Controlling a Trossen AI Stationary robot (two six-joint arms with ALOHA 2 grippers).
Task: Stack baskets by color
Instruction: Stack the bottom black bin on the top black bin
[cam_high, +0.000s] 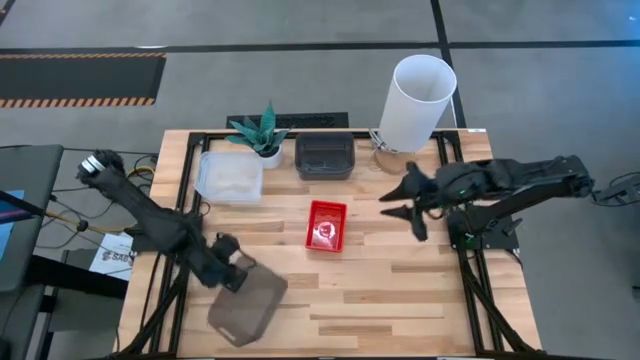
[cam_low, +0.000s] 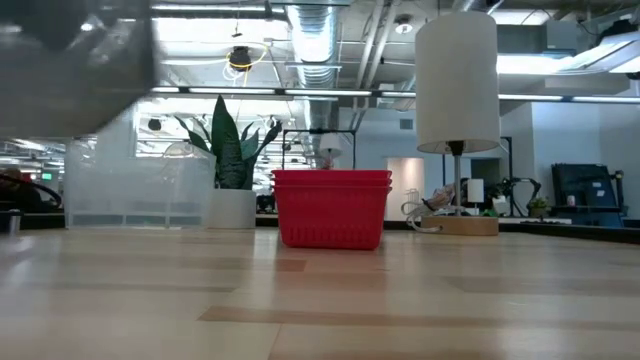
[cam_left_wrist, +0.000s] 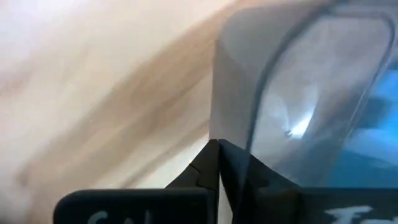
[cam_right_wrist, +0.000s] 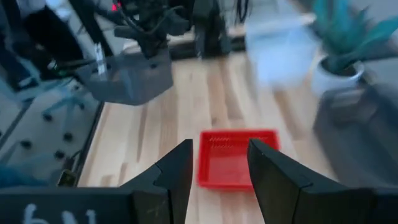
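Observation:
My left gripper (cam_high: 232, 272) is shut on a dark smoky grey basket (cam_high: 248, 306) over the table's near left part; the basket also shows in the right wrist view (cam_right_wrist: 127, 78) and blurred in the low view (cam_low: 70, 60). A red mesh basket (cam_high: 326, 226) rests by its bottom on the table's middle. A clear basket (cam_high: 230, 176) and another dark grey basket (cam_high: 324, 156) sit on their bottoms near the far edge. My right gripper (cam_high: 400, 205) hovers open to the right of the red basket (cam_right_wrist: 236, 158), touching nothing. My left gripper pinches the grey basket's wall at its rim (cam_left_wrist: 233, 106) between its two fingers, at the end nearest the arm. The fingers slant down from the table's far left. The basket hangs tilted below the fingers, lifted clear of the table.
A tall white cylinder (cam_high: 415, 100) stands at the far right on a wooden base. A small white pot with a green plant (cam_high: 262, 138) stands between the clear basket and the far grey one. Bare wood lies along the near edge and the right half.

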